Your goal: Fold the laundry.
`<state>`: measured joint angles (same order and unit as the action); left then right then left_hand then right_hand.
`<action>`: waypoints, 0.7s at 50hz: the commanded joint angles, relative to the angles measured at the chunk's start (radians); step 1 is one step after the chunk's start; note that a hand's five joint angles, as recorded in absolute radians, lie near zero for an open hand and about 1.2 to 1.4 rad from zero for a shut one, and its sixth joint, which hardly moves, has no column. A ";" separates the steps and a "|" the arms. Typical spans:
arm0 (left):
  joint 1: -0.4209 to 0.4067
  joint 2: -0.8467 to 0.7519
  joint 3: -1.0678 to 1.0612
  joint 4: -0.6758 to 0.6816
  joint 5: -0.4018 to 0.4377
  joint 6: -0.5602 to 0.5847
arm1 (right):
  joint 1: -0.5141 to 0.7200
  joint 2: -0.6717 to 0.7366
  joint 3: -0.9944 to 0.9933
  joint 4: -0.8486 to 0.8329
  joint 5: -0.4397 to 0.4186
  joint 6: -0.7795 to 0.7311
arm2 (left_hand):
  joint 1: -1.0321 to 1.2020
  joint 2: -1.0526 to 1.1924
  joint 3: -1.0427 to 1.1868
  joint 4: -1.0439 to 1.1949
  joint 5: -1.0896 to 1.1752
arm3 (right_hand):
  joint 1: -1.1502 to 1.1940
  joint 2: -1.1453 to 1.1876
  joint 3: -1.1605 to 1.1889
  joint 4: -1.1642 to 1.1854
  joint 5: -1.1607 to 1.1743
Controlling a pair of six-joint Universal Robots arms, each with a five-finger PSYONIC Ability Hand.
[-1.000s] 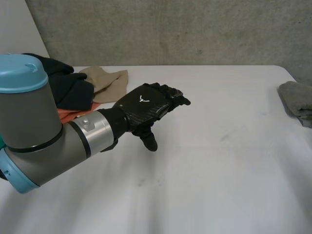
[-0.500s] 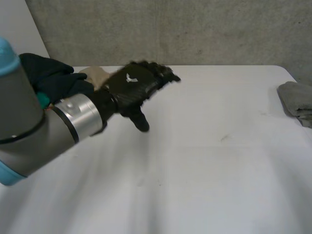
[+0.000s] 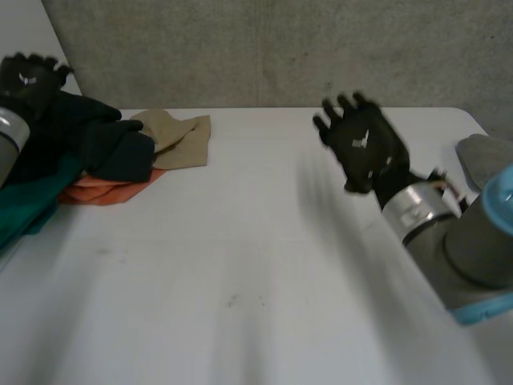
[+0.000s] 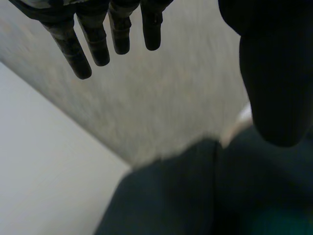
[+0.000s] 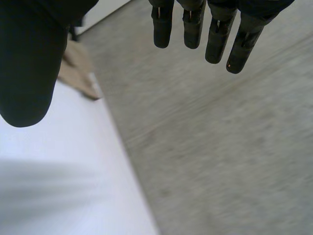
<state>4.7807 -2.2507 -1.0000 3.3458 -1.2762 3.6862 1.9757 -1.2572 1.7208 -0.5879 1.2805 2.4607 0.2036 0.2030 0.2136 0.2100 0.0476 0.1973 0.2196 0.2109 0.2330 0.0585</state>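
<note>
Robot hand L (image 3: 32,76) withdrawn, now over laundry (image 3: 108,148)

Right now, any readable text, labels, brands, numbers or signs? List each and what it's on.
No readable words or numbers anywhere.
left hand, back: small white emblem, too small to read as letters.
right hand, back: small white emblem, too small to read as letters.

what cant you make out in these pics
Grey cloth, head view: cut by the edge, lower part behind the right arm.
Orange cloth, head view: mostly under the dark garment.
Teal cloth, head view: runs off the edge, partly under the dark garment.
Tan cloth, right wrist view: partly behind the thumb of the right robot hand.
</note>
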 commanded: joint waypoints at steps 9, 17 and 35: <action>0.038 -0.356 0.262 0.053 -0.057 0.290 | -0.006 0.032 0.115 0.022 0.056 -0.008 | 1.147 1.148 1.137 1.141 1.129 | -0.023 -0.045 -0.036 -0.058 -0.058; -0.064 -0.221 0.132 0.253 -0.095 0.230 | -0.064 -0.013 0.140 0.022 0.059 -0.005 | 1.193 1.193 1.183 1.186 1.174 | -0.023 -0.045 -0.036 -0.058 -0.058; -0.541 0.431 -0.679 0.346 0.374 -0.454 | -0.141 -0.033 0.102 0.020 0.155 0.009 | 1.193 1.193 1.183 1.186 1.174 | -0.023 -0.045 -0.036 -0.058 -0.058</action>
<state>4.3488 -1.8967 -1.4567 3.6981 -1.1898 3.3802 1.8421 -1.2877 1.8397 -0.5690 1.3862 2.4671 1.1214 1.1964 1.1863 1.1977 0.9999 0.1973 0.2196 0.2109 0.2330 0.0585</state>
